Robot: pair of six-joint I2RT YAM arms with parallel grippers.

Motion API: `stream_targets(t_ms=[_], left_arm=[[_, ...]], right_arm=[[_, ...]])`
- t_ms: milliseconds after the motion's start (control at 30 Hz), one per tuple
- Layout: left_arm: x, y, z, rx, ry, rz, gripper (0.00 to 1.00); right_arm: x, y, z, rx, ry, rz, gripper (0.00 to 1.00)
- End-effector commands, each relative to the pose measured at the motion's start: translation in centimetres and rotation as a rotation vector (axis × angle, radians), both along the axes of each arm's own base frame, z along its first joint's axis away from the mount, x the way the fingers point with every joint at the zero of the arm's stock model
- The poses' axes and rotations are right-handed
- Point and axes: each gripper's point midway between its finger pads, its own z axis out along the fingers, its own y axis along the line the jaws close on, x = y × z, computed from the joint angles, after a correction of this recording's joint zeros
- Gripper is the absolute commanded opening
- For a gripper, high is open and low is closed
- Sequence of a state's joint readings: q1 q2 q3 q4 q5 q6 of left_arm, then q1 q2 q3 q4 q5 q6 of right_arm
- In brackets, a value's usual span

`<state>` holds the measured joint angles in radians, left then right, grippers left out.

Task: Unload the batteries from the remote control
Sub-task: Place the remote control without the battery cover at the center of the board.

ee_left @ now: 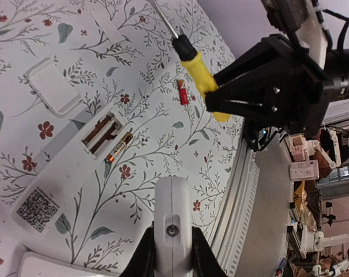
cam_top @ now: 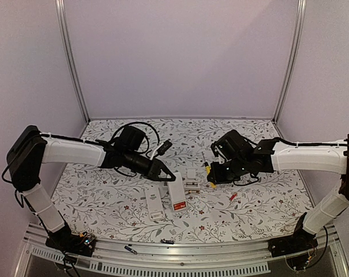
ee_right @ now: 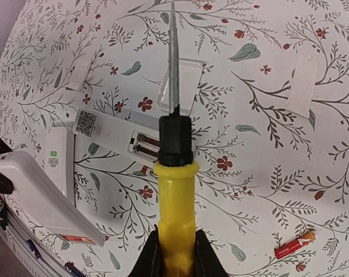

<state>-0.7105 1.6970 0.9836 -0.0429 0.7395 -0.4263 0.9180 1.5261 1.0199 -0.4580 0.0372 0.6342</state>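
Right wrist view: the right gripper (ee_right: 175, 257) is clamped on the screwdriver (ee_right: 175, 190), whose shaft points past the open remote (ee_right: 108, 130) lying face down on the table (ee_right: 336, 173). Its bay (ee_right: 146, 144) holds what look like two dark batteries (ee_right: 144, 140), so the unloading is not finished. One loose cell (ee_right: 148, 170) lies just beside that remote, and a red cell (ee_right: 295, 245) lies well apart near the front. The left gripper (ee_left: 173, 254) is closed on a second remote (ee_left: 173, 213), held off the table. As I read it, the main risk is that nothing pins the open remote: a prying push from the tip could slide or spin it instead of lifting a cell. A slip could also scrape the spring contacts, or flick a cell toward the near rail (cam_top: 220, 248), where small cells (cam_top: 168, 241) already lie. A clear cover (ee_right: 183, 86) sits under the shaft just beyond the bay, and a third remote (ee_right: 59, 161) lies close to the open one. The held remote hangs near that end too, crowding the approach from that side.
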Motion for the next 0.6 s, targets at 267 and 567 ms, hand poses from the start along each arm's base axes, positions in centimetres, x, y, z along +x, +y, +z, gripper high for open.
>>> stream_targets(t_ms=[267, 567], left_arm=[[-2.9, -1.8, -3.8, 0.006, 0.099, -0.056, 0.03], [-2.5, -1.2, -6.2, 0.094, 0.096, -0.03, 0.16]], right_arm=[[0.1, 0.0, 1.5, 0.096, -0.057, 0.058, 0.0], [-0.2, -0.3, 1.6, 0.115, -0.064, 0.051, 0.0]])
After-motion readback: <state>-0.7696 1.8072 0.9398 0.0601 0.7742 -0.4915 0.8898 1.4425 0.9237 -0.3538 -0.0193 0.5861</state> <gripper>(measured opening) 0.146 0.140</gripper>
